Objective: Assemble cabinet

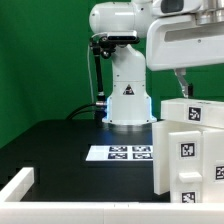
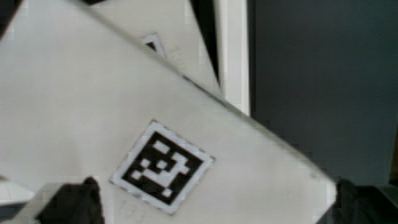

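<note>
The big white plastic box-shaped cabinet [image 1: 190, 150] with square black-and-white tags on its faces is standing at the lower right of the exterior view, on the black worktop [image 1: 60, 145]. It is reaching from the middle of the right edge down to the bottom of the frame. In the wrist view the same cabinet [image 2: 125, 110] is filling most of the frame, tilted across it, with one tag [image 2: 164, 167] showing near the bottom.

The robot's gripper [image 1: 181, 82] is hanging just above the top of the cabinet, right of the middle of the exterior view. Its fingers are mostly hidden there. In the wrist view only dark finger tips [image 2: 71, 203] are peeking in at the bottom corners, very close to the white face. The fingers are wide, but I cannot tell if they are holding the cabinet.

The step in hand is probably reaching for the cabinet body, or steadying it, so that another part can go on. The next move likely calls for the fingers to come down straight on a wall or edge thin enough to fit between them, and to squeeze gently so the tall box is not tipping.

Further out, the flat white marker board [image 1: 118, 153] is lying on the worktop left of the cabinet, below the robot's white base [image 1: 125, 100]. A long white plastic bar [image 1: 15, 186] is lying at the lower left corner. A green wall [image 1: 40, 60] is standing behind.
</note>
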Controlling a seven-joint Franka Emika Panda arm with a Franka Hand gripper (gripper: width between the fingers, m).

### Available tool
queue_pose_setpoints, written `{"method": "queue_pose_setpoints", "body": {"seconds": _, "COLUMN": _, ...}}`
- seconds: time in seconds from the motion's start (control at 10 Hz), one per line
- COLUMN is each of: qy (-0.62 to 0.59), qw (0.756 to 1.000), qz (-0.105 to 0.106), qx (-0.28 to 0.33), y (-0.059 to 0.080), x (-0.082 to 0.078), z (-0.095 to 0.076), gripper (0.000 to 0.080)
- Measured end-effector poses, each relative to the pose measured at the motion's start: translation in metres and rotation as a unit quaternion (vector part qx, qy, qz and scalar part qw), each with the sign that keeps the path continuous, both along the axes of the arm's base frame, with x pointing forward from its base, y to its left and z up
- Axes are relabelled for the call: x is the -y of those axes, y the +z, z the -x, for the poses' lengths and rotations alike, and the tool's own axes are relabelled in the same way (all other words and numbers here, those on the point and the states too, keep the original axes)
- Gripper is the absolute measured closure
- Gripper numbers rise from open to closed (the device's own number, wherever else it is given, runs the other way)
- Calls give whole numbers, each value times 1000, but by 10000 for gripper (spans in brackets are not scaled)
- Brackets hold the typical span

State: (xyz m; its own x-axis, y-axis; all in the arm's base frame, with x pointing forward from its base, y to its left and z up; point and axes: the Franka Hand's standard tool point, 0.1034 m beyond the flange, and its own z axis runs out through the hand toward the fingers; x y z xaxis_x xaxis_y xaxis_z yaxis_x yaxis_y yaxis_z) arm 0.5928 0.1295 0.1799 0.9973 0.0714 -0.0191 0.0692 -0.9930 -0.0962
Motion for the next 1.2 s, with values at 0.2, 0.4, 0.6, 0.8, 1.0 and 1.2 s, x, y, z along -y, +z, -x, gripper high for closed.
{"method": "queue_pose_setpoints", "body": {"seconds": 0.2, "qy": 60, "qw": 998, "qz": -1, "qx": 6, "y": 0, "x": 2, "z": 0, "gripper": 151}}
{"method": "queue_pose_setpoints", "body": {"seconds": 0.4, "qy": 198, "qw": 980, "qz": 21, "qx": 27, "y": -1, "x": 6, "z": -3, "gripper": 151}}
{"method": "queue_pose_setpoints", "body": {"seconds": 0.6, "qy": 328, "qw": 943, "qz": 37, "qx": 42, "y": -6, "x": 5, "z": -2, "gripper": 151}}
{"method": "queue_pose_setpoints", "body": {"seconds": 0.8, "qy": 349, "qw": 936, "qz": 36, "qx": 38, "y": -12, "x": 8, "z": -1, "gripper": 151}}
{"method": "queue_pose_setpoints", "body": {"seconds": 1.0, "qy": 339, "qw": 939, "qz": 36, "qx": 34, "y": -16, "x": 8, "z": 0, "gripper": 151}}
{"method": "queue_pose_setpoints", "body": {"seconds": 1.2, "qy": 337, "qw": 940, "qz": 36, "qx": 30, "y": -25, "x": 12, "z": 0, "gripper": 151}}
